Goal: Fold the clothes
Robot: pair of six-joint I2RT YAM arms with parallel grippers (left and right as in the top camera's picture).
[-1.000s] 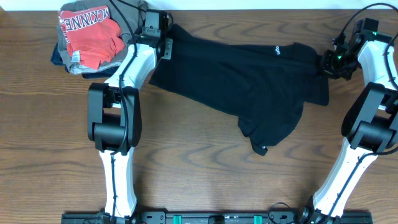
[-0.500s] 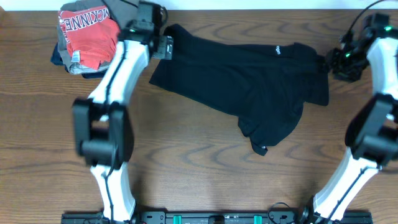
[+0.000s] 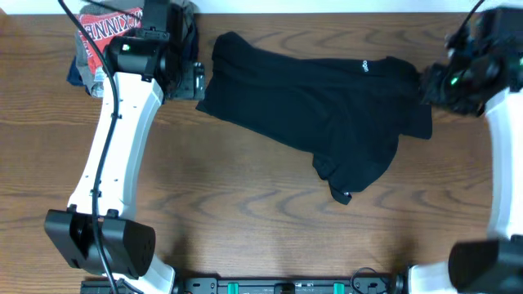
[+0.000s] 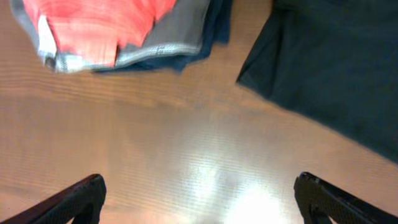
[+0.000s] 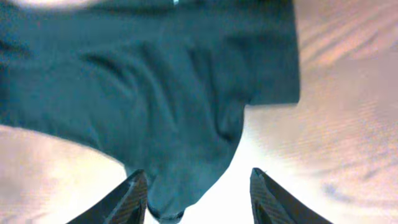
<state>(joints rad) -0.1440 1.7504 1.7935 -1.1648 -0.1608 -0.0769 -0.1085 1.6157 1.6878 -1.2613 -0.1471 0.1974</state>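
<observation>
The black top point(image 3: 319, 106) lies spread and rumpled on the wooden table, with a small white logo mark point(image 3: 365, 66) near its far edge and a sleeve end pointing toward the front. My left gripper point(image 3: 196, 80) is open and empty, just left of the top's left edge. In the left wrist view its fingers point(image 4: 199, 196) hover over bare wood, the top's corner point(image 4: 323, 68) at upper right. My right gripper point(image 3: 431, 84) is open at the top's right edge. In the right wrist view its fingers point(image 5: 198, 186) hover over the fabric point(image 5: 155, 93).
A stack of folded garments with a red shirt with white letters point(image 3: 110, 33) on top sits at the far left corner, partly under my left arm. It also shows in the left wrist view point(image 4: 112, 25). The table's far edge runs just behind the top.
My left gripper has let go of the top's left corner and drawn back left and up, now open. My right arm has lifted well up at the top's right edge. The top lies still.
</observation>
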